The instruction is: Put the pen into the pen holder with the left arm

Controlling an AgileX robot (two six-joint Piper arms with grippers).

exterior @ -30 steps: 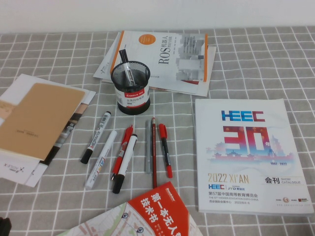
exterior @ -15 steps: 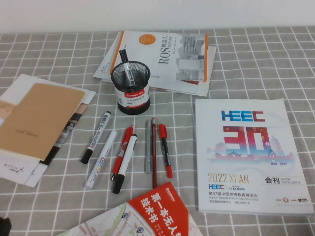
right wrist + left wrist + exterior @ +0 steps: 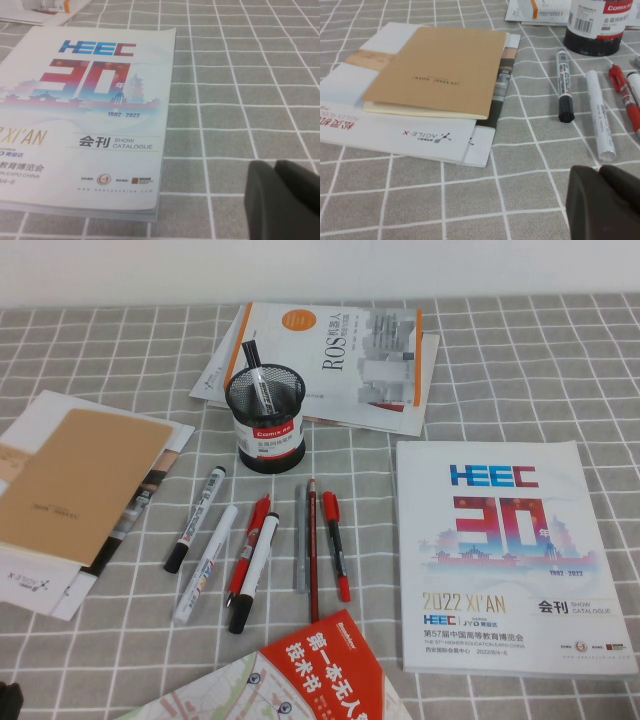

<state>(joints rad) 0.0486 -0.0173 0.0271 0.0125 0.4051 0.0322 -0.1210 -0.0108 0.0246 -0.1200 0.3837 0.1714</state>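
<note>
No visible change: pen [image 3: 252, 364] in pen holder [image 3: 266, 417], both claws parked.

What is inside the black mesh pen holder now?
The pen holder holds one pen, leaning, black end protruding; the mesh hides its bottom. Left end effector and right end effector hover low, apart.

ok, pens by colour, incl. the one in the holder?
White, black cap: 3 (1 in holder)
All white: 1
Red: 3
Grey: 1
Total: 8
Left claw parked near-left; right claw beside the catalogue.
</note>
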